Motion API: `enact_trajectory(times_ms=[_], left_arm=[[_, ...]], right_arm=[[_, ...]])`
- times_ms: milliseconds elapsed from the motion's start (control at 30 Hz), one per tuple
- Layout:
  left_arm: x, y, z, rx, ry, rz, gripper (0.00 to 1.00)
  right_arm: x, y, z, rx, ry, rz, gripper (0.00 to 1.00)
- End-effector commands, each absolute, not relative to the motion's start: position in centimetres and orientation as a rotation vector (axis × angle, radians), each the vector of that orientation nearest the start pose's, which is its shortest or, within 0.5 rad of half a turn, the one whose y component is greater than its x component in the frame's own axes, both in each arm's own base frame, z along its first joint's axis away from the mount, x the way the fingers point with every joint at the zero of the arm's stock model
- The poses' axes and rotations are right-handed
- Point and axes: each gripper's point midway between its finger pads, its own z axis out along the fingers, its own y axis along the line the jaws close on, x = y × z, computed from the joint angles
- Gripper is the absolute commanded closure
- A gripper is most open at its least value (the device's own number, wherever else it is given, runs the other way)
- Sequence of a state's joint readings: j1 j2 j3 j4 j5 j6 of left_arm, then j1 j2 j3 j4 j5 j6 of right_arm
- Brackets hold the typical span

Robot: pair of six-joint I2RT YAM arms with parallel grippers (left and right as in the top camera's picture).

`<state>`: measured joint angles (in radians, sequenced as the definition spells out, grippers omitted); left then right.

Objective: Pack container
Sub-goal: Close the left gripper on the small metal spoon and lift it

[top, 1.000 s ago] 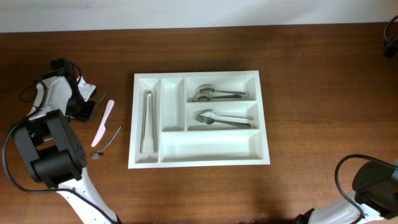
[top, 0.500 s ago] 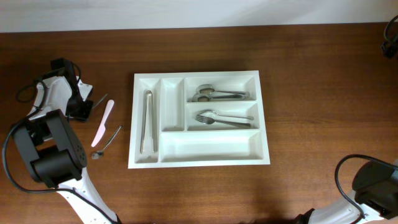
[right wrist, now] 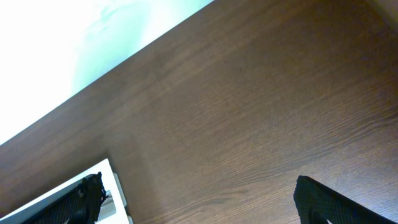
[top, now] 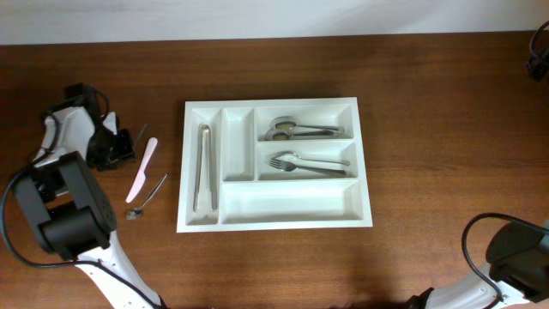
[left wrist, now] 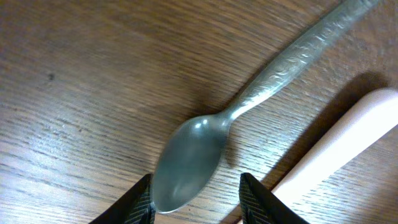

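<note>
Slippage is the main risk here. The left tool (left wrist: 198,200) is held open low over the desk (left wrist: 74,74), its jaws set either side of the bowl of a spoon (left wrist: 189,158) at the bottom of the wrist frame, with the handle running to the upper right. Because the bowl is rounded and lies flat, it could be squeezed out when the jaws close, or the long handle could droop once lifted. A pink knife (left wrist: 336,149) lies just beside the spoon at lower right and could be nudged or pinched along with it. The tray (top: 274,226) sits at the centre of the overhead frame, with 2 of its 5 compartments seen empty. The right tool (right wrist: 208,205) is spread open, holding nothing.
</note>
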<state>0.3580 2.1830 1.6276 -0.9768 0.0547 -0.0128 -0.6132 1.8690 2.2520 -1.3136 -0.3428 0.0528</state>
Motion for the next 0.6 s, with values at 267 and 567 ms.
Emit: enact_trajectory(times_ms=[267, 567], left_arm=[[39.6, 15.2, 1.7, -0.891, 2.81, -0.646, 0.5], [41.2, 15.1, 3.2, -0.872, 2.661, -0.843, 0.41]], right_arm=[[39.6, -20.7, 32.2, 0.672, 2.343, 0.202, 0.01], [39.6, -20.7, 32.2, 0.672, 2.342, 0.202, 0.01]])
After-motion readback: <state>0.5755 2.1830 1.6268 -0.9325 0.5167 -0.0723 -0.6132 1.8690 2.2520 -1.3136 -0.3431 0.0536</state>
